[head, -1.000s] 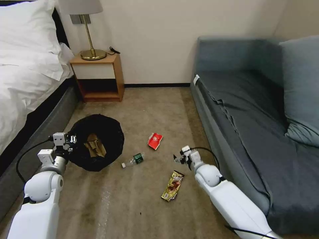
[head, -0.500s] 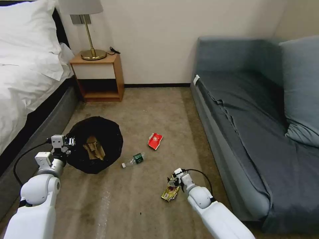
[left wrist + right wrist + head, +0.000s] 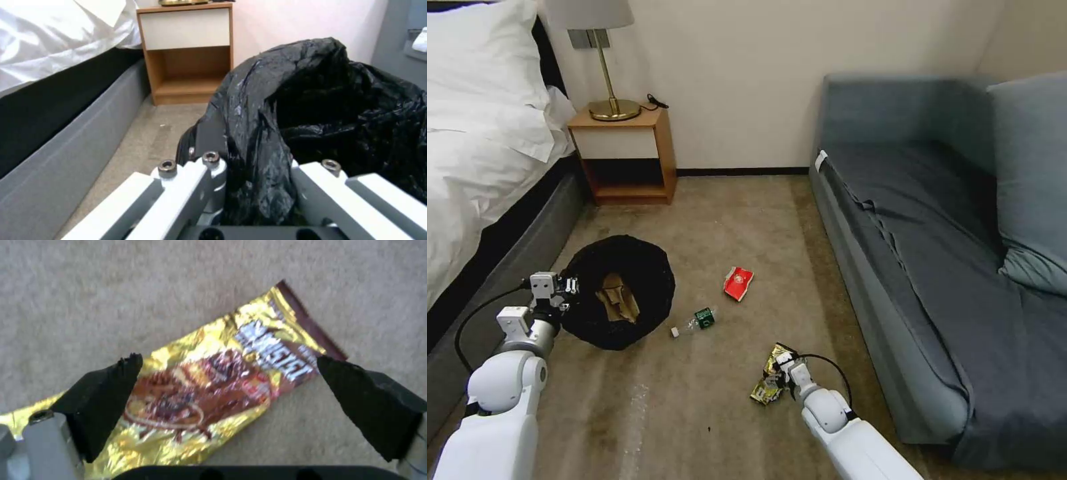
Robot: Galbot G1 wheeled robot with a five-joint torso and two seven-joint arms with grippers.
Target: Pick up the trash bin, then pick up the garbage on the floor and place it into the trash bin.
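From the head view, the right gripper (image 3: 777,378) has dropped onto the crinkled yellow-brown foil snack wrapper (image 3: 768,383) — pickup looks imminent. Left wrist: the left gripper (image 3: 258,186) is clamped on the black-bagged round trash bin (image 3: 320,110). Right wrist: fingers spread, straddling the wrapper — lettering blurred, partly readable.

Open carpet (image 3: 727,220) lay between the bed (image 3: 487,220) and sofa (image 3: 907,267), blocked only by the trash bin (image 3: 620,293), a bottle (image 3: 694,321), a red packet (image 3: 738,283), the snack wrapper and the nightstand (image 3: 624,157) against the wall.
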